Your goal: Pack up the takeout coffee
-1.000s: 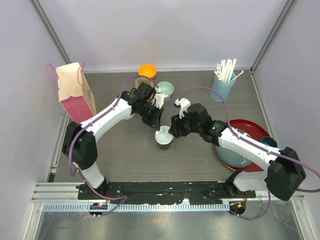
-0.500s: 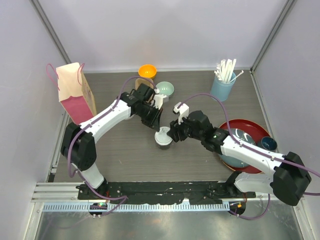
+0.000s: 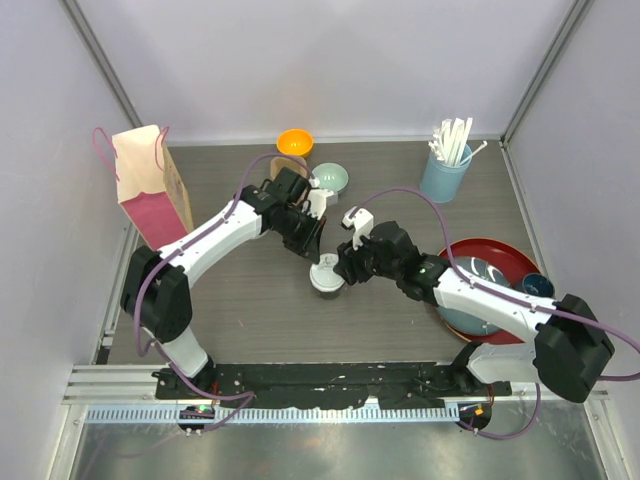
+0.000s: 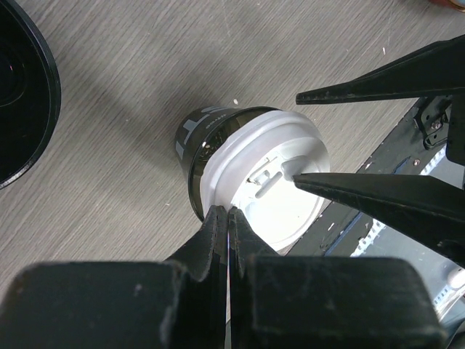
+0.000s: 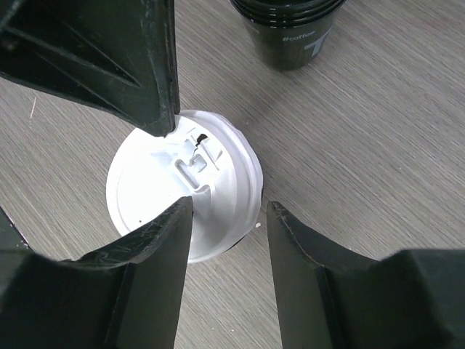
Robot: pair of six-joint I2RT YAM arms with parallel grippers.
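Observation:
One takeout coffee [image 3: 326, 276], a black paper cup with a white lid, stands mid-table. In the left wrist view the cup [image 4: 218, 145] leans a little. My left gripper [image 4: 227, 211] is shut with nothing between its fingers, and its tips touch the lid's near rim. My right gripper [image 5: 229, 211] is open and straddles the lid's [image 5: 174, 196] edge: one finger hangs over the lid, the other is outside the cup. From above, the left gripper [image 3: 312, 242] is behind the cup and the right gripper [image 3: 344, 266] is at its right.
A stack of black cups [image 5: 290, 29] stands just beyond the lidded one. A pink-and-tan paper bag [image 3: 150, 185] is at the far left. An orange bowl [image 3: 294, 142], a pale teal bowl [image 3: 331, 178], a straw tumbler [image 3: 445, 172] and a red tray [image 3: 500, 255] of dishes are also here.
The right gripper has turned a little and closed slightly. The left arm and the cup have hardly moved.

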